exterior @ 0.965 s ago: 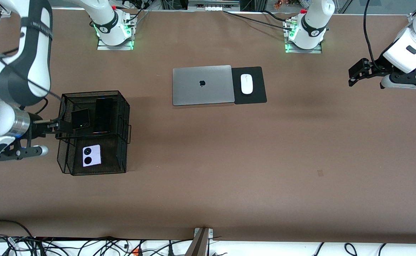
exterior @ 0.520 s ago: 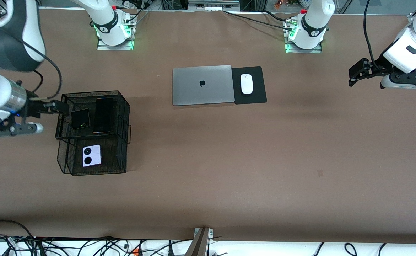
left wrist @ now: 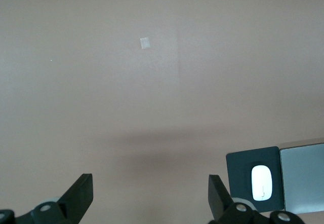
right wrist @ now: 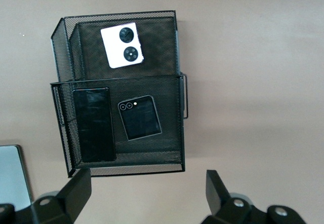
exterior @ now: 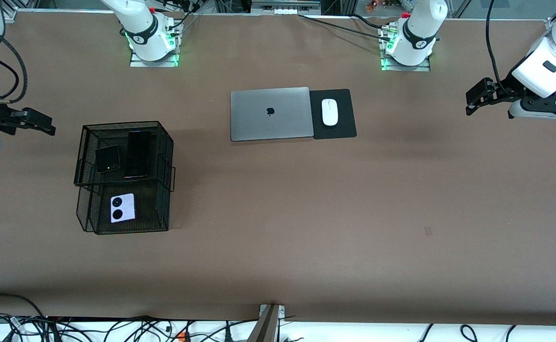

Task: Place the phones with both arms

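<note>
**All three phones in the mesh rack; both grippers empty and clear**

We find the small black flip phone (exterior: 107, 158) and the long black slab phone (exterior: 138, 154) lying side by side on the upper tier of the black mesh rack (exterior: 166, 156). The lilac-white flip phone (exterior: 122, 207) lies on the lower tier, nearer the front camera. The rack sits toward the right arm's end of the table (exterior: 278, 237).

The right gripper (exterior: 45, 127) hangs over bare table beside the rack, jaws wide, holding nothing. The left gripper (exterior: 470, 101) waits over the left arm's end of the table, also wide and empty.

We judge the placing step done, with no phone left outside the rack. What remains, if anything, is only parking the arms.

The right wrist view shows both tiers from above, including the camera rings on each flip phone. The left wrist view adds only bare table, the white mouse (left wrist: 261, 182) on its black pad (left wrist: 238, 165), and a corner of the silver laptop (left wrist: 302, 173).
</note>
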You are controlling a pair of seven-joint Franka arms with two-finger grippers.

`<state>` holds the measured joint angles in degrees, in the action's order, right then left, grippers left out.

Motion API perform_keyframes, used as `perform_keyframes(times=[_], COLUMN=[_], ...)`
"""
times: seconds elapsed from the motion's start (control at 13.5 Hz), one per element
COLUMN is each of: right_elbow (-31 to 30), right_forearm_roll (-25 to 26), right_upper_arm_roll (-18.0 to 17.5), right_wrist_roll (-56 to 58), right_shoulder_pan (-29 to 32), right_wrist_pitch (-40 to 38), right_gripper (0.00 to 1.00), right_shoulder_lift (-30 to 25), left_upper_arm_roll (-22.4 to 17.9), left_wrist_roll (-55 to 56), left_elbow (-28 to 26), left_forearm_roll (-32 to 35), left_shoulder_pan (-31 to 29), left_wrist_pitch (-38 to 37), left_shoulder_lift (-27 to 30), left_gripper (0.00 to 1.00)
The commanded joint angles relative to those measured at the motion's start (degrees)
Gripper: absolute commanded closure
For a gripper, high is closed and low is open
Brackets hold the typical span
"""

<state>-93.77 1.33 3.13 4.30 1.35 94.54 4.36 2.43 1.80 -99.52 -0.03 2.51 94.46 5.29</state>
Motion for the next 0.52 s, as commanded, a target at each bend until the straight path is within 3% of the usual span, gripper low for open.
perform_keyframes(times=[0.0,0.45], right_elbow=[-1.2,1.2], right_forearm_roll=[2.6,2.7], right_upper_arm_roll=[-2.1,-2.2], right_wrist_roll=[-1.7,-1.4], right_shoulder_pan=[1.3,1.0], right_wrist_pitch=[0.2,-2.9], right_gripper=[0.0,0.0], right_shoulder_lift=[-2.1,-2.1], left_upper_arm_roll=[-0.1,-0.1], left_wrist_roll=[-0.2,-0.3], left_elbow=[0.7,0.7], left_forearm_roll=[-1.2,-1.3], left_shoulder_pan=[-0.2,-0.2], left_wrist_pitch=[-0.9,-0.9], left_shoulder_lift=[-0.1,0.0], left_gripper=[0.0,0.0])
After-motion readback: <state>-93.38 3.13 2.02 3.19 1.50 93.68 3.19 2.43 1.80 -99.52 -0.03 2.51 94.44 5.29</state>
